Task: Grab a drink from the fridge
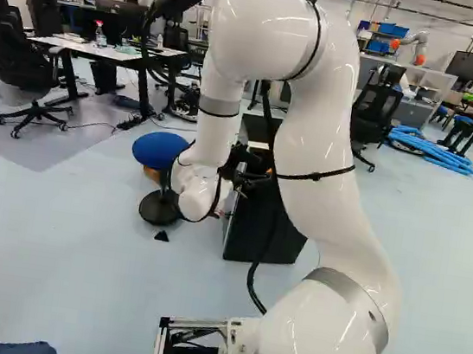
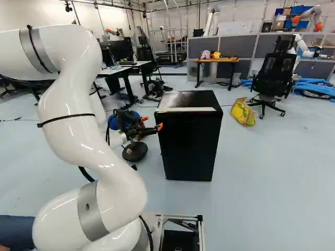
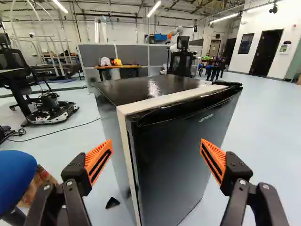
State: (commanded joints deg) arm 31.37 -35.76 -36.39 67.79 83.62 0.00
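In the right base view, my gripper [image 2: 152, 123] is at the left side of the small black fridge [image 2: 189, 144], near its upper part. The wrist view shows the gripper [image 3: 155, 145] open, its orange-padded fingers wide apart with nothing gripped. Ahead of them stands the fridge [image 3: 183, 146], upright, one front corner in line with the space between the fingers. Its dark door looks closed, with a pale strip along the edge. In the left base view my arm partly hides the fridge [image 1: 252, 227]. The fridge's inside is hidden, and no drink shows.
A blue stool [image 1: 160, 149] stands left of the fridge, with a small black wedge [image 3: 112, 203] on the floor nearby. Farther back are a yellow bag [image 2: 243, 112], an office chair [image 2: 273, 78] and a wooden table [image 2: 217, 60]. Another robot [image 2: 309, 18] stands at the far right.
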